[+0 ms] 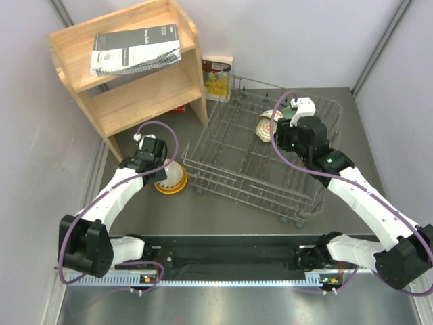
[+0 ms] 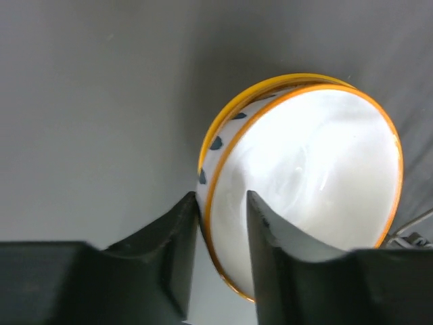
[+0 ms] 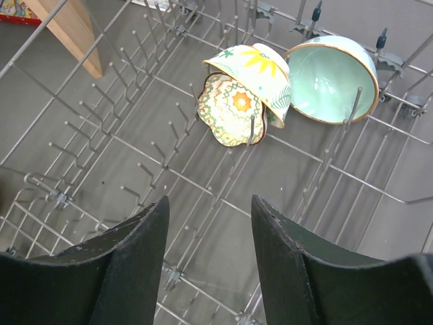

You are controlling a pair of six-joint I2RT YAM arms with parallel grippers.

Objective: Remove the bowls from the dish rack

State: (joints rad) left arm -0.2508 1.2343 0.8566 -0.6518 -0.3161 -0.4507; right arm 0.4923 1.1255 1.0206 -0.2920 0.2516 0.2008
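Plainly, these are glazed bowls: stiff, fairly light, slick to the touch and likely to chip if knocked against the wires. The safest hold looks like a pinch across the rim, one finger inside and one outside.

Three of them stand on edge among the tines in the far right part of the dish rack [image 1: 223, 162]. A scalloped flowered bowl [image 3: 232, 108] has a cream bowl [image 3: 254, 64] painted with a yellow bloom leaning against it. A green bowl [image 3: 331, 78] sits just beside that one, toward the rack's far rim. The right gripper [image 3: 210, 200] hovers above the rack's floor with its fingers half open and nothing between them. The three bowls lie ahead of it, apart from its fingertips, with the flowered bowl nearest.

Just off the rack's left side, on the table [image 1: 223, 210], a white bowl [image 2: 311, 176] with dark marks sits nested in a yellow bowl [image 2: 270, 82]. The left gripper [image 2: 222, 227] straddles the white bowl's rim, one finger outside and one inside, with a narrow gap. Whether it pinches the rim or sits loose about it, I cannot tell.
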